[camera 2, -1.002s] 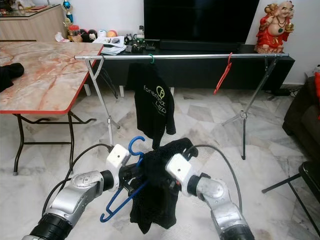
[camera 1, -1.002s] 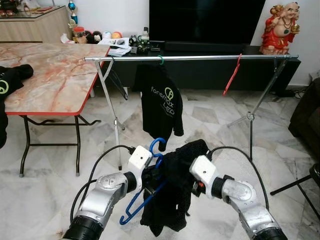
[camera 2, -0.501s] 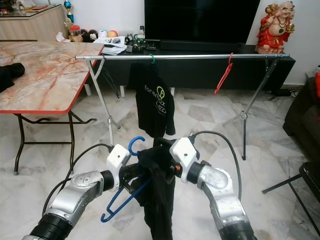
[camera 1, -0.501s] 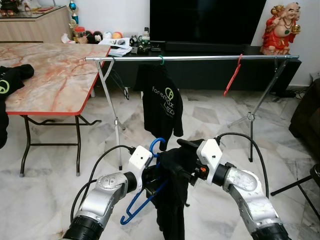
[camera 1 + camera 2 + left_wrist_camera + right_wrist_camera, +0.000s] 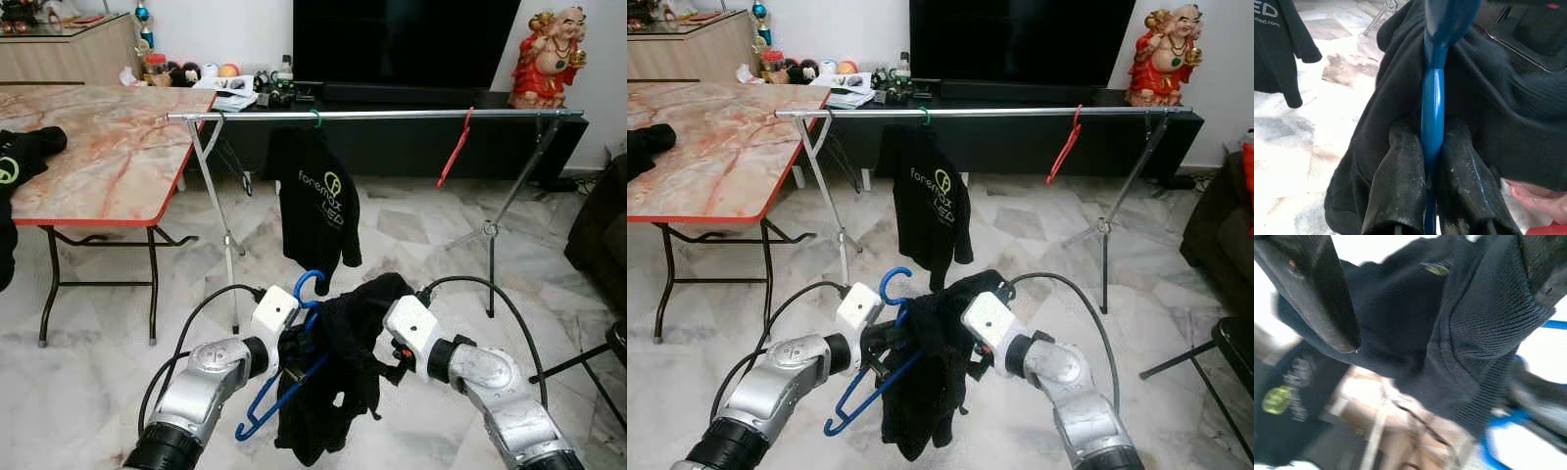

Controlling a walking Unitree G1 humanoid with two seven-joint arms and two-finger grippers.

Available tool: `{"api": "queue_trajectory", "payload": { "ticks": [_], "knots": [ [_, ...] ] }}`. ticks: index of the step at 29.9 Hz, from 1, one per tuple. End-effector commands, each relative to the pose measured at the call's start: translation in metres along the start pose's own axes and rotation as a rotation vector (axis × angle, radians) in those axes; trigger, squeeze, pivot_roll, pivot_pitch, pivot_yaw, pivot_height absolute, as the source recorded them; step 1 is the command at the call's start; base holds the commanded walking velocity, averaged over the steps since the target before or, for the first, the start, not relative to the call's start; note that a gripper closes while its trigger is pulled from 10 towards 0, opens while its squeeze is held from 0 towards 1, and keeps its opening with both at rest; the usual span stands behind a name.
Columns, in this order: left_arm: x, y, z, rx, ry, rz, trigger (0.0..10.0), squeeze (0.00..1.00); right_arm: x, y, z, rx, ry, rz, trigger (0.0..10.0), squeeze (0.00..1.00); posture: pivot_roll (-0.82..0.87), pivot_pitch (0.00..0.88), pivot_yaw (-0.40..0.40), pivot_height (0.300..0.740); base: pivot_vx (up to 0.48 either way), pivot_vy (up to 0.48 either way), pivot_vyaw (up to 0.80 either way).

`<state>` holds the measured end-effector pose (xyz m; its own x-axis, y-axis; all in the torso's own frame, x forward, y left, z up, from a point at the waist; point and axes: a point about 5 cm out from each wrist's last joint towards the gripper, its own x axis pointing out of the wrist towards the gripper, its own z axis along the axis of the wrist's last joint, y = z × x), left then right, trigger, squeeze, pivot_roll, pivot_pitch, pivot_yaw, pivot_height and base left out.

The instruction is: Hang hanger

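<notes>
Hanger (image 5: 1431, 132), blue, sits pinched tight between the left gripper's (image 5: 1432, 188) fingers up close, while the right gripper's (image 5: 1435, 298) spread fingers straddle the black shirt (image 5: 338, 377).

A blue hanger (image 5: 294, 364) is being held by the left gripper (image 5: 297, 343), and a black garment (image 5: 338, 377) is being draped over it. The right gripper (image 5: 384, 360) is being pressed into the cloth at 3 o'clock of the hanger. At 12 o'clock, a black shirt (image 5: 318, 206) is being carried by the metal rail (image 5: 392, 115), with a red hanger (image 5: 456, 149) beside.
</notes>
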<state>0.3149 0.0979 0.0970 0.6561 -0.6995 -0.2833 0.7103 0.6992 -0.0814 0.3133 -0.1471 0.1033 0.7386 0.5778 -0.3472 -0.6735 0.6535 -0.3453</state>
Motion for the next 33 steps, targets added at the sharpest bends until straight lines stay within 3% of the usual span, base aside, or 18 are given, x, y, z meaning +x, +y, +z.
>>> {"api": "queue_trajectory", "payload": {
  "ticks": [1, 2, 3, 4, 6, 10, 12, 14, 17, 21, 22, 25, 26, 30, 33],
  "knots": [
    [0.0, -0.001, 0.008, 0.015, -0.034, -0.004, 10.0, 0.0, 0.0, -0.005, -0.002, -0.002, 0.032, -0.085, 10.0, 1.0, 0.09, 0.0, -0.037, 0.74, 0.0, 0.0, 0.0],
    [0.0, -0.001, 0.008, 0.014, -0.033, -0.005, 10.0, 0.0, 0.0, -0.006, -0.004, 0.022, 0.053, -0.141, 10.0, 0.74, 0.09, 0.0, -0.037, 0.74, 0.0, 0.0, 0.0],
    [0.0, -0.001, 0.008, 0.014, -0.033, -0.004, 10.0, 0.0, -0.001, -0.005, -0.005, 0.052, 0.048, -0.142, 10.0, 0.18, 0.1, 0.0, -0.038, 0.74, 0.0, 0.0, 0.0],
    [0.0, -0.001, 0.008, 0.014, -0.032, -0.004, 10.0, 0.0, -0.001, -0.001, -0.005, 0.096, 0.036, -0.124, 10.0, 0.0, 0.1, 0.0, -0.038, 0.74, 0.0, 0.0, 0.0],
    [0.0, 0.0, 0.008, 0.015, -0.033, -0.003, 10.0, 0.0, -0.005, 0.013, -0.006, 0.166, 0.029, -0.009, 10.0, 0.0, 0.09, 0.0, -0.037, 0.74, 0.0, 0.0, 0.0],
    [0.0, 0.0, 0.008, 0.016, -0.031, -0.003, 10.0, 0.0, -0.01, 0.023, -0.01, 0.162, 0.058, 0.108, 10.0, 0.0, 0.09, 0.0, -0.038, 0.74, 0.0, 0.0, 0.0],
    [0.0, 0.0, 0.007, 0.014, -0.03, -0.004, 10.0, 0.0, -0.02, 0.033, -0.015, 0.116, 0.069, 0.274, 10.0, 0.0, 0.09, 0.0, -0.038, 0.74, 0.0, 0.0, 0.0],
    [0.001, -0.001, 0.008, 0.014, -0.031, -0.006, 10.0, 0.0, -0.025, 0.034, -0.018, 0.079, 0.083, 0.319, 10.0, 0.0, 0.09, 0.0, -0.039, 0.74, 0.0, 0.0, 0.0],
    [0.001, -0.001, 0.008, 0.014, -0.032, -0.007, 10.0, 0.0, -0.027, 0.027, -0.021, 0.083, 0.112, 0.29, 10.0, 0.0, 0.09, 0.0, -0.039, 0.74, 0.0, 0.0, 0.0],
    [0.0, 0.0, 0.007, 0.015, -0.031, -0.003, 10.0, 0.0, -0.023, 0.001, -0.018, 0.069, 0.121, 0.072, 10.0, 0.0, 0.09, 0.0, -0.039, 0.74, 0.0, 0.0, 0.0],
    [-0.001, 0.001, 0.006, 0.015, -0.029, -0.001, 10.0, 0.0, -0.024, -0.013, -0.013, 0.109, 0.09, -0.052, 10.0, 0.0, 0.09, 0.0, -0.039, 0.74, 0.0, 0.0, 0.0],
    [-0.001, 0.001, 0.006, 0.015, -0.028, 0.001, 10.0, 0.0, -0.026, -0.023, -0.008, 0.136, 0.054, -0.149, 10.0, 0.0, 0.09, 0.0, -0.039, 0.74, 0.0, 0.0, 0.0],
    [-0.003, 0.003, 0.005, 0.016, -0.025, 0.004, 10.0, 0.0, -0.031, -0.038, -0.001, 0.162, 0.003, -0.287, 10.0, 0.0, 0.09, 0.0, -0.036, 0.74, 0.0, 0.0, 0.0],
    [-0.005, 0.005, 0.002, 0.018, -0.013, 0.009, 10.0, 0.0, -0.044, -0.059, 0.017, 0.23, -0.128, -0.432, 10.0, 0.0, 0.09, 0.0, -0.033, 0.74, 0.0, 0.0, 0.0],
    [-0.009, 0.006, 0.0, 0.033, 0.004, -0.017, 10.0, 0.0, -0.049, -0.071, 0.024, 0.229, -0.164, -0.435, 10.0, 0.0, 0.08, 0.0, -0.032, 0.74, 0.0, 0.0, 0.0]
  ]
}}
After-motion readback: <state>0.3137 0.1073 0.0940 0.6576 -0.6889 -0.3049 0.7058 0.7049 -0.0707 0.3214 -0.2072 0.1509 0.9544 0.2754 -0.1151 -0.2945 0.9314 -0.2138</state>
